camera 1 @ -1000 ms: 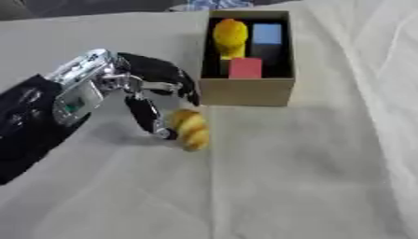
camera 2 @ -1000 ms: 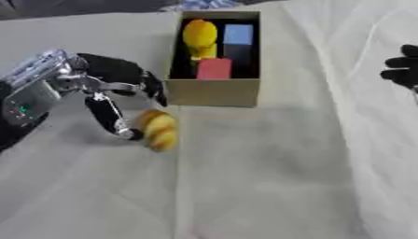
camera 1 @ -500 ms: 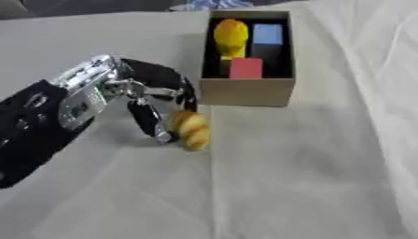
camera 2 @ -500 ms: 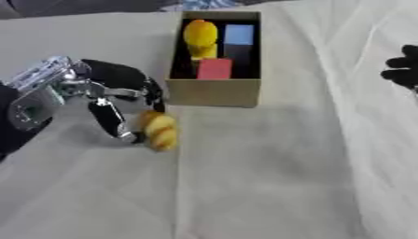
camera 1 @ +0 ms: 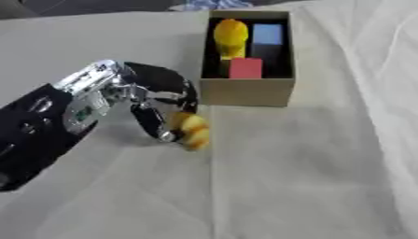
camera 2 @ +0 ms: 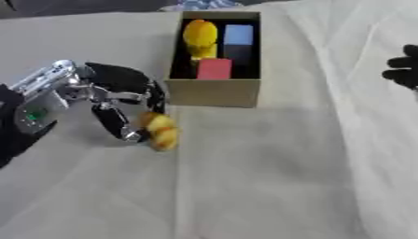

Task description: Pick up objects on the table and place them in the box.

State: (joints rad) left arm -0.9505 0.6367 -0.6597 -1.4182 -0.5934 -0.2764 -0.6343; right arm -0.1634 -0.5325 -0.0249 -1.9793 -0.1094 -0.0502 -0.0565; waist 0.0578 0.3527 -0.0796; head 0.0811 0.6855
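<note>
The yellow object (camera 1: 193, 132), a small lumpy thing with orange-brown patches whose exact kind is not clear, lies on the cloth-covered table (camera 1: 286, 177) toward the left of its middle, just in front of the near left corner of the box (camera 1: 245, 91). The left hand (camera 1: 159, 105) comes in from the left edge on a black arm with a silver wrist; its fingers (camera 1: 155, 123) curl downward and round the left side of the yellow object, touching it, with the fingertips at the cloth. Whether the object is lifted or resting on the cloth cannot be told, though it looks to sit on the surface. The box is an open cardboard one standing near the far edge of the table, its long side running away from the robot. Inside it, along the left wall, stands a yellow figure (camera 1: 230, 35) with a rounded top; in front of that, against the near wall, sits a red block (camera 1: 246, 68); to the right, at the far end, lies a blue block (camera 1: 267, 34), and the remaining interior is dark. To the right of the box the pale cloth runs in long folds toward the near right corner. The right hand (camera 2: 402, 67) shows only at the right edge in the right eye view, dark, well apart from the box, and it is not clear if its fingers are straight or curled.
</note>
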